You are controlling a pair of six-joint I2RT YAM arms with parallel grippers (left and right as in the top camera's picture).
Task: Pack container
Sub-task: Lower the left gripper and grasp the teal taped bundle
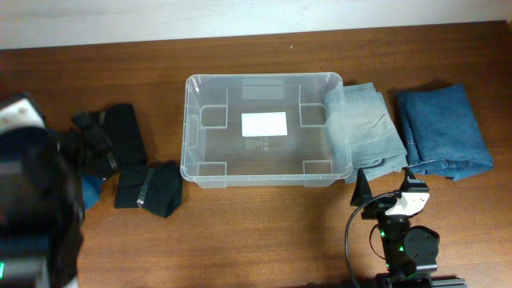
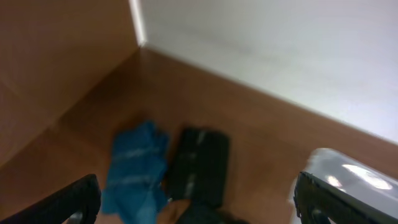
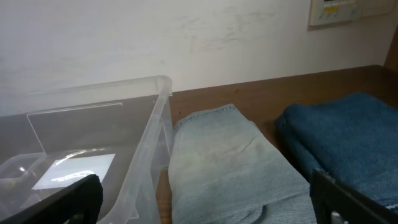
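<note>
The clear plastic container point(image 1: 190, 128) stands mid-table with a white label point(image 1: 264, 124) on its base and nothing else inside. It also shows in the right wrist view point(image 3: 155, 118) and as a blurred corner in the left wrist view point(image 2: 348, 171). My right gripper point(image 1: 384, 180) is open and empty, in front of folded light-blue jeans point(image 1: 368, 132) that lie beside the container's right wall; in the right wrist view my gripper point(image 3: 208, 205) faces them point(image 3: 224, 162). My left gripper point(image 2: 199, 211) is open and empty, held above black garments point(image 2: 199, 165) and a blue cloth point(image 2: 134, 171).
Folded dark-blue jeans point(image 1: 444, 128) lie at the far right, also in the right wrist view point(image 3: 348, 137). Black garments point(image 1: 120, 132) point(image 1: 152, 188) lie left of the container. My raised left arm point(image 1: 32, 208) hides the table's left edge. A wall runs behind the table.
</note>
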